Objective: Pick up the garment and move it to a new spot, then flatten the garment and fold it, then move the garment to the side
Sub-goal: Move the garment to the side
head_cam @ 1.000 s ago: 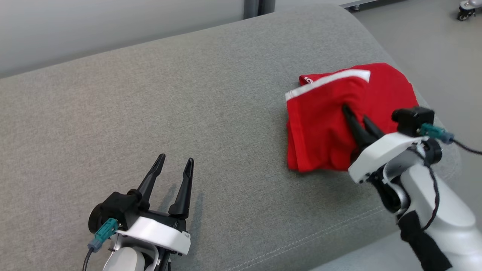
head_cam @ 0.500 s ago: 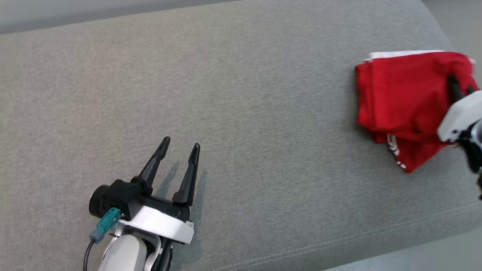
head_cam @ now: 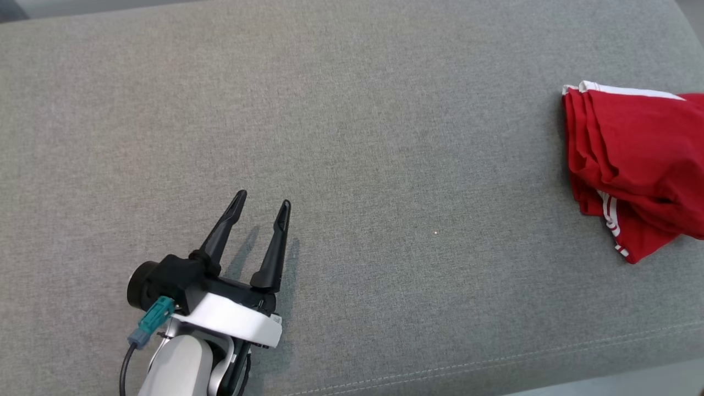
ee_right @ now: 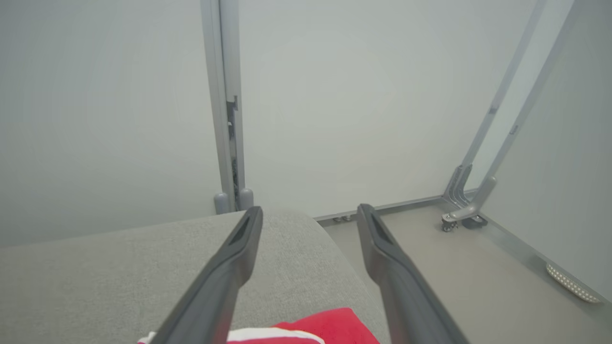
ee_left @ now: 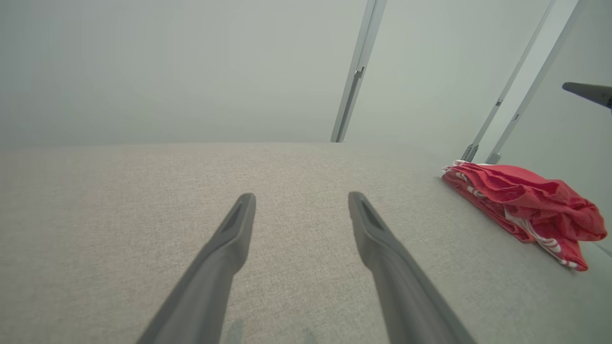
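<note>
- The left tool [head_cam: 263, 198] stands wide, its two dark fingers spread with nothing between them. It hangs low over the near left part of the grey cushion [head_cam: 385, 137], fingers aimed across the seat. In its own wrist view the left tool [ee_left: 301, 196] frames only bare fabric.
- It is well apart from the garment, so it seems to be parked out of the way rather than working.
- The right tool [ee_right: 310, 209] is also wide, and no cloth is caught between its fingers. It looks out past the rounded end of the cushion towards the floor [ee_right: 430, 267] and the pale wall [ee_right: 334, 95].
- The red garment [ee_right: 330, 329] lies just below that tool, at the bottom edge of its view. The tool is over the cloth but not gripping it.
- From the head camera the garment [head_cam: 632, 159] sits at the far right end of the cushion, partly cut off by the picture's edge. It is a loosely folded bundle, layers stacked along its left side, with white trim along the top and white stripes at the lower corner.
- The left wrist view shows the garment [ee_left: 521, 191] as a low, rumpled heap near the cushion's end.
- That spot leaves the middle of the seat free, which fits the last step, setting the folded garment aside. The fold looks slack, so the task is probably close to finished, though not neatly.
</note>
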### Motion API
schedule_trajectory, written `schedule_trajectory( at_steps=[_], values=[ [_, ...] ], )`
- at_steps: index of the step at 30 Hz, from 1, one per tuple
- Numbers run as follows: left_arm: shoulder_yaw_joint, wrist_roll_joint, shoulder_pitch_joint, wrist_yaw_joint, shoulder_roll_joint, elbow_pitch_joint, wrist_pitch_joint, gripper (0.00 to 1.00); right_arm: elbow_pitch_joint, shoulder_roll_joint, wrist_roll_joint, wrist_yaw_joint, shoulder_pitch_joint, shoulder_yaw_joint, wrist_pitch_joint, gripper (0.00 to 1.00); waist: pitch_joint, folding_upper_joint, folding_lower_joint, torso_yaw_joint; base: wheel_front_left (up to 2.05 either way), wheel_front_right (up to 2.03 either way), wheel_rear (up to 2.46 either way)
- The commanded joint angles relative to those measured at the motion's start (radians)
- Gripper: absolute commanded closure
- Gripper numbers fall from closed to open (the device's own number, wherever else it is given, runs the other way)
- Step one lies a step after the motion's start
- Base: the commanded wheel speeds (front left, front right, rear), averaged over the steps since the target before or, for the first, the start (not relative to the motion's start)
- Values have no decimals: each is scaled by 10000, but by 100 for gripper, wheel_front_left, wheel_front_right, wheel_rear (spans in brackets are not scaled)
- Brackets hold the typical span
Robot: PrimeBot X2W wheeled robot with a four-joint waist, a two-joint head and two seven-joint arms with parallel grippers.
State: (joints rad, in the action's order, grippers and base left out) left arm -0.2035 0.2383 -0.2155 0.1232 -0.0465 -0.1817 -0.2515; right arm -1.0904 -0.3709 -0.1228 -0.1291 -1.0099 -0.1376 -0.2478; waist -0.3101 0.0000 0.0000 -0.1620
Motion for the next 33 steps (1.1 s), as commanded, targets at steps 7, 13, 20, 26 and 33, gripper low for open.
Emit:
schedule_trajectory(
  at_steps=[7, 13, 20, 26, 33],
  values=[
    [829, -88, -5, -107, -37, 157, -103, 0, 3509, 2035, 588, -16, 2357, -179, -137, 0, 883, 0, 0, 144, 0, 0, 0],
    [1193, -154, 440, -550, -37, 15, -103, 0, 5107, 2498, 147, -16, 4412, 719, -138, 0, 1728, 0, 0, 483, 0, 0, 0],
    [1683, -292, 1105, -971, -37, -214, -103, 0, 6150, 2726, -258, -16, 6291, 1100, -138, 0, 2572, 0, 0, 943, 0, 0, 0],
    [2003, -397, 1571, -1205, -37, -368, -103, 0, 6591, 2849, -300, -16, 7270, 1387, -139, 0, 3020, 0, 0, 1164, 0, 0, 0],
    [2454, -459, 1834, -1264, -37, -452, -103, 0, 7078, 2979, -236, -16, 8035, 1520, -139, 0, 3239, 0, 0, 1280, 0, 0, 0]
  ],
)
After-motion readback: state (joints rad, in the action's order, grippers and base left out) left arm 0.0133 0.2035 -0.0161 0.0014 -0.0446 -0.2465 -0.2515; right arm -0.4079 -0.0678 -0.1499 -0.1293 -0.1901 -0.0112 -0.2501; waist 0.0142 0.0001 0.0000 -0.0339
